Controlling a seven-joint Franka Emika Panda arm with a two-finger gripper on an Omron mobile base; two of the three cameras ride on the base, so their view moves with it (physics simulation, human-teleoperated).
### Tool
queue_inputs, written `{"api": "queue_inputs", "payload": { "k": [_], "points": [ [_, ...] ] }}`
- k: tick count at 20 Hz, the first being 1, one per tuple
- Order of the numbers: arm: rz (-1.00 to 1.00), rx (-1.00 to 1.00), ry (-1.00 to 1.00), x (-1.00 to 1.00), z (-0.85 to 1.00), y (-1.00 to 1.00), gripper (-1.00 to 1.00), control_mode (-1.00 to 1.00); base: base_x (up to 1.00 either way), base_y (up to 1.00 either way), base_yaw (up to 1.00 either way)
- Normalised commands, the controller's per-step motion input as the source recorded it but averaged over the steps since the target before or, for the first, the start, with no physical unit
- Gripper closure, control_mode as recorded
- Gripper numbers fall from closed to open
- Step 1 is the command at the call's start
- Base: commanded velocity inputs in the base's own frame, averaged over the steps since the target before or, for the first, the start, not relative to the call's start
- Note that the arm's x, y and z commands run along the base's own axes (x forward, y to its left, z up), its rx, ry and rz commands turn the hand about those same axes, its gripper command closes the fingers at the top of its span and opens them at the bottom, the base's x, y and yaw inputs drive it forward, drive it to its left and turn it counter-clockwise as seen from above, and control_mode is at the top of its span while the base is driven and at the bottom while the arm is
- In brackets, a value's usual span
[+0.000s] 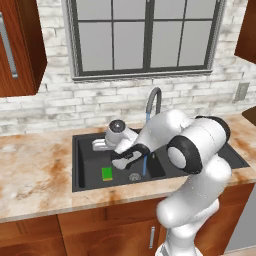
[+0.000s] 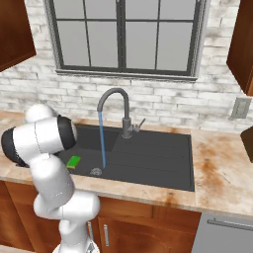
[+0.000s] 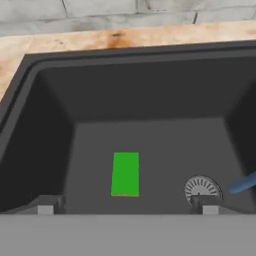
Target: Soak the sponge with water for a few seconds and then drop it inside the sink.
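The green sponge [image 1: 107, 173] [image 2: 73, 162] [image 3: 125, 174] lies flat on the floor of the dark sink [image 1: 76, 165] [image 2: 153, 158] [image 3: 140, 95], left of the round drain [image 3: 201, 189]. My gripper [image 1: 120, 161] [image 3: 127, 206] hangs open high above the sink. Its fingers stand wide apart with nothing between them. A thin blue stream of water [image 1: 144, 162] [image 2: 102, 143] [image 3: 243, 183] runs from the faucet [image 1: 154, 97] [image 2: 116, 94] down to the drain, to the right of the sponge and apart from it.
A marble counter [image 1: 35, 170] [image 2: 222, 173] surrounds the sink, with a brick wall and a window behind. The drainboard [image 2: 158, 153] lies right of the basin. Wooden cabinets hang at the upper left and right.
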Motion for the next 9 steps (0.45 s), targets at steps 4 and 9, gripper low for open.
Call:
{"api": "queue_inputs", "payload": {
  "k": [4,9],
  "points": [
    [0.00,0.01,-0.02,-0.32,0.69,0.00,-1.00,-1.00,0.00,0.00,0.00],
    [0.02,0.00,-0.03,-0.41,0.52,0.00,-1.00,-1.00,0.00,0.00,0.00]
  ]
}}
